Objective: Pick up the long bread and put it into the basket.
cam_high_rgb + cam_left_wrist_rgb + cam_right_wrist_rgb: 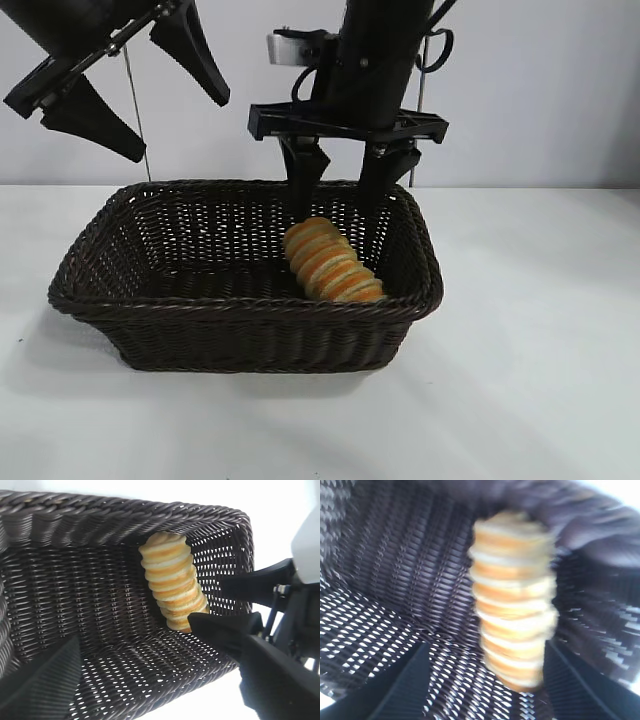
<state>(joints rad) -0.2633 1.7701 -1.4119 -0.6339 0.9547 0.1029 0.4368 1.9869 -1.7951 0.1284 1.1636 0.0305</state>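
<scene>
The bread (pixel 331 262) lies inside the basket (pixel 240 310), at its right end against the wall. The right gripper (pixel 340 195) hangs just above it, released, fingers spread either side and clear of it. The left gripper (pixel 130 85) hovers spread wide over the basket's left end above the counter (pixel 540 330).

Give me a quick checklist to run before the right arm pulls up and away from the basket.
1. Long bread inside the basket: ok.
2. Right gripper open, fingers apart from the bread: ok.
3. Bread settled flat on the floor: ok.
4. Right fingers clear of the basket rim: cannot tell.
5. Left gripper open, up and left above the basket, out of the way: ok.
</scene>
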